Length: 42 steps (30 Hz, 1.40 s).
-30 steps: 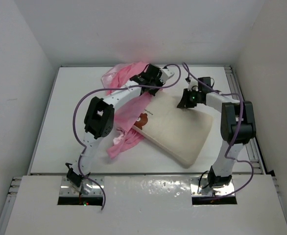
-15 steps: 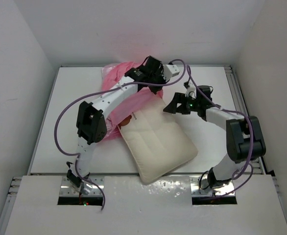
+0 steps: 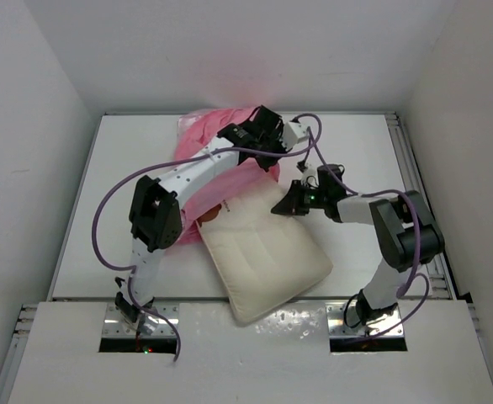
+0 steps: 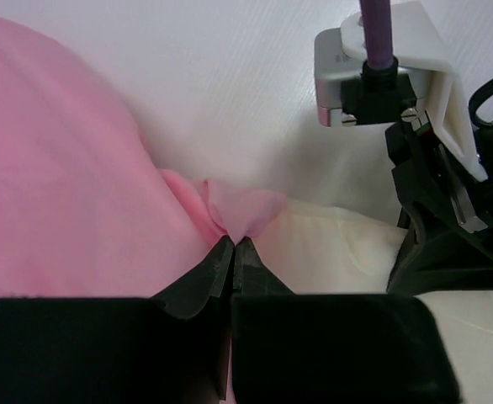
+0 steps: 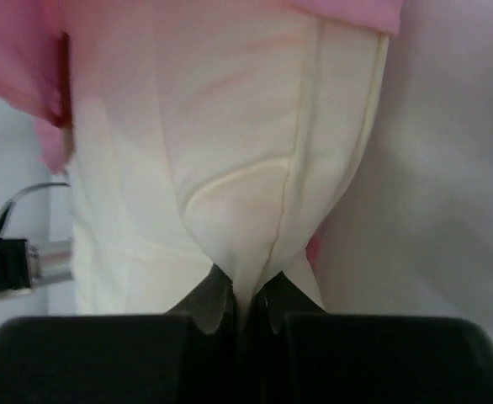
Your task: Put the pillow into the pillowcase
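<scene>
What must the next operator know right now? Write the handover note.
Left pincer: shut on a pinch of the pillowcase edge.
Right pincer: shut on a fold of the pillow.
Pillow lies on the table, one end meeting the pink fabric, most of it outside.
Done: both grips. To do: feed the pillow in fully.

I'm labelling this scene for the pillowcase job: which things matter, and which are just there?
Part of the job: pillow, pinched by the right fingers; pillowcase, pinched by the left fingers.
Just there: white table; purple cables on the arms.
</scene>
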Motion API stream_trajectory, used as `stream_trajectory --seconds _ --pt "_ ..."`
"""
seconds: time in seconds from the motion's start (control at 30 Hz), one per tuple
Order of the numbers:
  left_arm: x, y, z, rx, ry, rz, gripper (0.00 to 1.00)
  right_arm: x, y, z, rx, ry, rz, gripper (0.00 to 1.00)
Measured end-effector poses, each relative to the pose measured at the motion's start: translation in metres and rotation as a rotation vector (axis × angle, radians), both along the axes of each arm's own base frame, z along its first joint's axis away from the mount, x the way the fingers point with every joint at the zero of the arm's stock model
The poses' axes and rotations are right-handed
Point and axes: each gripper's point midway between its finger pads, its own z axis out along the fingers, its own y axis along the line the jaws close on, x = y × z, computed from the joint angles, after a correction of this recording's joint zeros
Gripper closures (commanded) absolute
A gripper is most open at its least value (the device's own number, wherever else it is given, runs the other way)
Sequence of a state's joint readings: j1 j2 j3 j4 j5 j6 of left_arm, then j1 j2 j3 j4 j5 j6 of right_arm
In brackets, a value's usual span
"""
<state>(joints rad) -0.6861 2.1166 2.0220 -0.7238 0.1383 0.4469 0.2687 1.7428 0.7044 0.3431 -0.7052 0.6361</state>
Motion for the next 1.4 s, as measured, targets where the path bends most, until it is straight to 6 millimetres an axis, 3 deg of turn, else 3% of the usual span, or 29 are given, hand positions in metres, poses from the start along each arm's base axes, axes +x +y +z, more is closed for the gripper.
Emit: stream_trajectory --seconds 0.1,0.23,0.3,0.4,0.53,0.63,0.77,0.87,0.9,0.93,0.97,1.0,1.03,1.07,1.1,1.17,1.27,1.4 --pt "-0.006 -0.002 0.001 0.005 0.012 -0.013 1.00 0.007 0.008 0.022 0.056 -0.026 -0.028 1.00" --pt "-0.019 -0.005 0.010 -0.005 0.034 -0.067 1.00 0.029 0.011 0.082 0.171 -0.171 -0.133 1.00" --pt "-0.024 -0.008 0.022 -0.026 0.024 -0.105 1.00 0.040 0.008 0.108 0.219 -0.230 -0.198 1.00" --pt "-0.031 -0.016 0.055 -0.089 -0.016 -0.173 1.00 0.055 0.000 0.126 0.265 -0.252 -0.303 1.00" --pt "-0.054 -0.025 0.087 -0.173 0.004 -0.274 1.00 0.077 -0.018 0.132 0.297 -0.257 -0.479 1.00" --pt "-0.069 -0.033 0.097 -0.227 0.040 -0.342 1.00 0.087 -0.036 0.122 0.296 -0.233 -0.621 1.00" --pt "-0.080 -0.034 0.088 -0.240 0.096 -0.372 1.00 0.091 -0.059 0.101 0.264 -0.187 -0.758 1.00" --pt "-0.076 -0.028 0.061 -0.211 0.134 -0.324 0.98 0.091 -0.071 0.089 0.233 -0.156 -0.806 1.00" --pt "-0.073 -0.026 0.051 -0.193 0.143 -0.298 0.88 0.091 -0.073 0.086 0.229 -0.148 -0.814 1.00" --pt "-0.068 -0.023 0.043 -0.174 0.143 -0.267 0.54 0.091 -0.075 0.084 0.225 -0.142 -0.819 1.00" --pt "-0.064 -0.018 0.030 -0.148 0.156 -0.235 0.38 0.091 -0.076 0.081 0.223 -0.134 -0.822 1.00" --pt "-0.060 -0.016 0.023 -0.134 0.160 -0.204 0.16 0.091 -0.078 0.079 0.220 -0.125 -0.822 1.00" --pt "-0.055 -0.013 0.019 -0.123 0.157 -0.180 0.07 0.091 -0.080 0.076 0.217 -0.116 -0.821 0.96" --pt "-0.050 -0.009 0.017 -0.113 0.154 -0.151 0.00 0.090 -0.082 0.072 0.212 -0.102 -0.820 0.82" --pt "-0.045 -0.006 0.017 -0.109 0.145 -0.123 0.00 0.089 -0.085 0.068 0.204 -0.084 -0.819 0.39" --pt "-0.029 0.003 0.020 -0.110 0.114 -0.061 0.00 0.086 -0.094 0.057 0.167 -0.057 -0.819 0.02" --pt "0.002 0.028 0.027 -0.128 0.063 0.051 0.00 0.077 -0.114 0.038 0.013 -0.032 -0.810 0.01" --pt "0.043 0.100 0.029 -0.123 0.014 0.236 0.04 0.075 -0.135 0.037 -0.257 -0.035 -0.760 0.01"
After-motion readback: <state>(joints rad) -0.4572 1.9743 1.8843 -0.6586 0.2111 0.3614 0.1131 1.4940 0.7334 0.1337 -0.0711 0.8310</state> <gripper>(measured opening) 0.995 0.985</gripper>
